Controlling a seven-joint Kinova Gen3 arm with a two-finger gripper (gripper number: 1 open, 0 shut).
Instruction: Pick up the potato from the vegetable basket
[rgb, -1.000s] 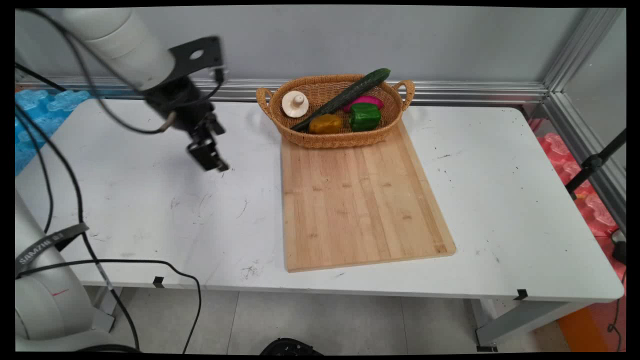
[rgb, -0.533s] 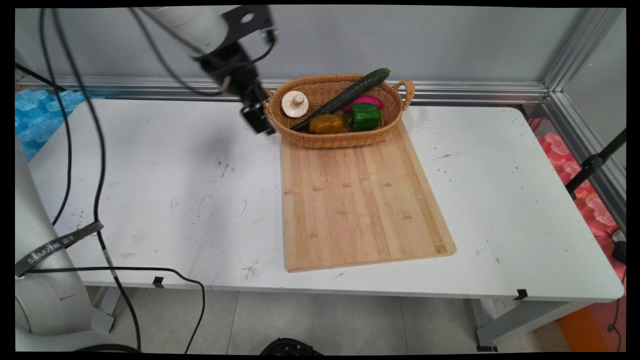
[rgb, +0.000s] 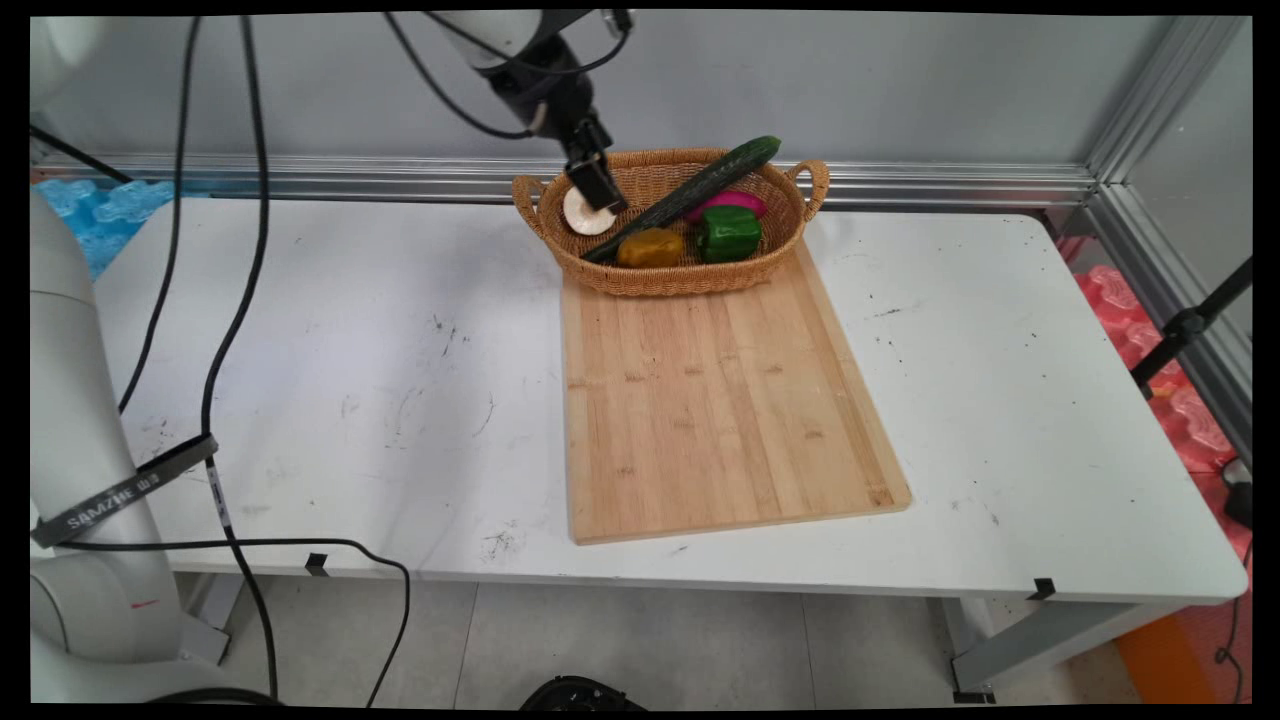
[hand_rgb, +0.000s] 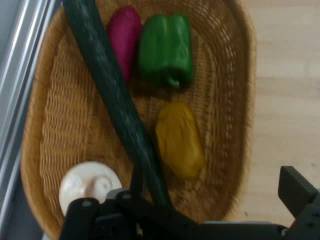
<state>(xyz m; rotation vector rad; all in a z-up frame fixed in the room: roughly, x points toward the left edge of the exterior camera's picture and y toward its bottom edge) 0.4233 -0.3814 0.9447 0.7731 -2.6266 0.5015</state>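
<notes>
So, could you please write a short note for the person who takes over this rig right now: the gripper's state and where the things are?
Gripper: open, holds nothing, hangs above the left end of the wicker basket, nearest to the white mushroom.
In the basket: the mushroom at the left end, a long cucumber lying aslant with its tip over the far rim, a yellow pepper, a green pepper, and a magenta vegetable behind it.
The basket stands at the far end of the wooden cutting board, on the white table. Nothing else lies on the board.
</notes>
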